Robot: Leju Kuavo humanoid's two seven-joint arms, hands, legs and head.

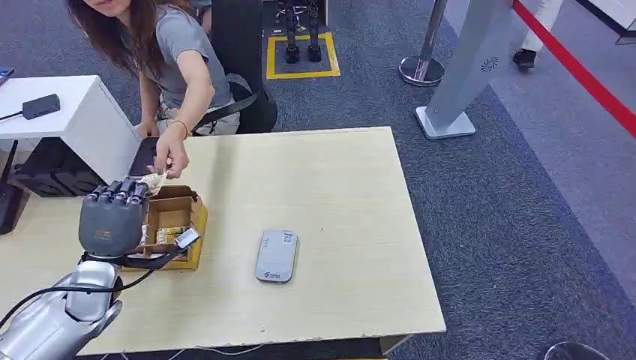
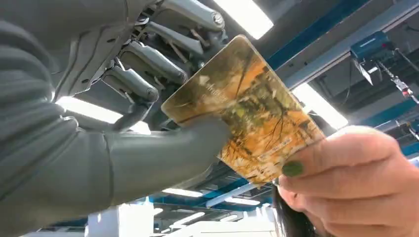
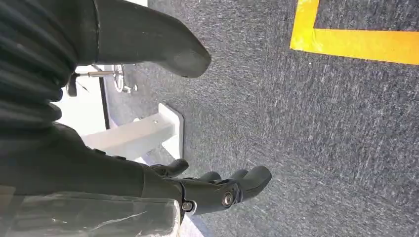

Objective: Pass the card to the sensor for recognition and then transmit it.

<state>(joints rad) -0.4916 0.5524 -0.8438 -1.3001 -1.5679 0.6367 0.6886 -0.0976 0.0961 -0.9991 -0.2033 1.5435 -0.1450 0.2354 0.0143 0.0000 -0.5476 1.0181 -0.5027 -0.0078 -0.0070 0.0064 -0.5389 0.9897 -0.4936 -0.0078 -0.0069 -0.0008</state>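
Holding a card, cardboard box [image 1: 196,214] beside left hand [image 1: 112,217]

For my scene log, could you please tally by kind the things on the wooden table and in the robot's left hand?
Cardboard box: 1
Grey sensor: 1
Card, held by the left hand and a person's hand: 1
Dark phone: 1
Total: at least 4; the cards inside the box are too small to count.

One card [image 2: 247,113], one sensor [image 1: 276,256], one box [image 1: 177,222], one phone
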